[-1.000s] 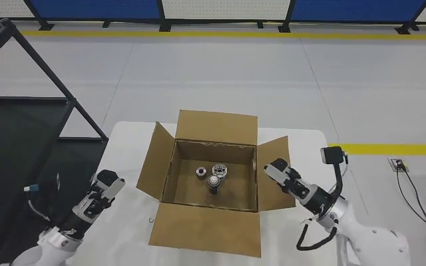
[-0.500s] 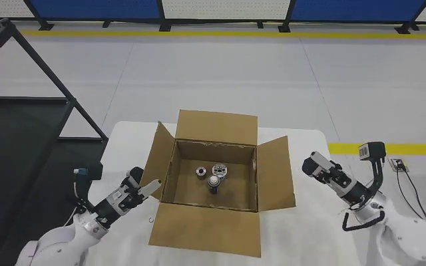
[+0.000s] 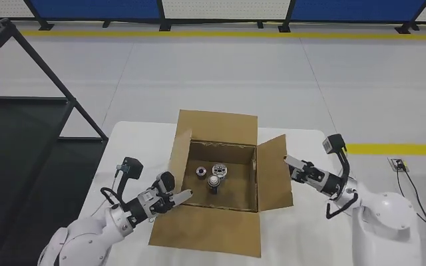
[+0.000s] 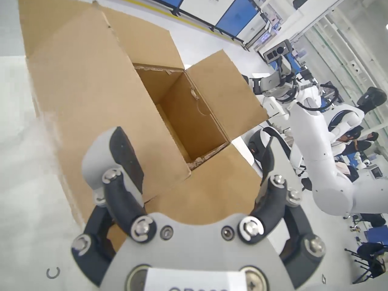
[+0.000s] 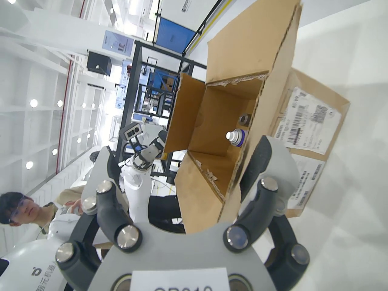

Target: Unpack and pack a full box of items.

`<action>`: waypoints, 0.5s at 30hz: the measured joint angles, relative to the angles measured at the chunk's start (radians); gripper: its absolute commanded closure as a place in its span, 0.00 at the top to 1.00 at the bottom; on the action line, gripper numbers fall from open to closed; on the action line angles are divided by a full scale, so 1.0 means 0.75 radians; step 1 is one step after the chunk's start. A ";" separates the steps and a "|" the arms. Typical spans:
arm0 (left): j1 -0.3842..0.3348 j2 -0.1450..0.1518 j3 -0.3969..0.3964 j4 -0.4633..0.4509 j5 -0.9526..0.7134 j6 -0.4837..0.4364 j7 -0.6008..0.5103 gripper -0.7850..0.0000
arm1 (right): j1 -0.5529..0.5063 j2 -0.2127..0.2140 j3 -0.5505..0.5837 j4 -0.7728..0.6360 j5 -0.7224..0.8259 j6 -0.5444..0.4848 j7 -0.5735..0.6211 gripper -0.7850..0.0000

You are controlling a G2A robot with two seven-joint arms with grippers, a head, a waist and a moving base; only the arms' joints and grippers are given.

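Brown cardboard box (image 3: 206, 229) stands open on the white tabletop (image 3: 130, 143), with small metal canisters (image 3: 213, 181) on its floor. The left gripper (image 3: 180, 197) and right gripper (image 3: 290, 163) sit at opposite side flaps, jaws apart on both.

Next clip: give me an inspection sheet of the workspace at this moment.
Surface: white table, carrying the box.
Job's things: open brown cardboard box, left flap raised; inside, a white-capped spray can, a small metal cylinder, a round grey part.
Clutter: small dark C-shaped ring on the table.
End effectors: left end effector open at the box's near-left corner; right end effector open at the right flap.
Cables: black cable looped at the right wrist.
Surroundings: blue-and-white barrier panels, yellow floor line, black metal frame.
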 measured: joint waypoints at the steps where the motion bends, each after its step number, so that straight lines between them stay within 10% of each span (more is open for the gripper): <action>1: -0.015 0.000 0.015 0.011 -0.007 0.007 -0.012 1.00 | 0.005 0.005 -0.013 0.005 0.024 -0.003 0.030 1.00; 15: -0.122 -0.002 0.140 0.108 -0.008 0.053 -0.023 1.00 | 0.057 0.022 -0.268 0.097 0.160 -0.002 -0.027 1.00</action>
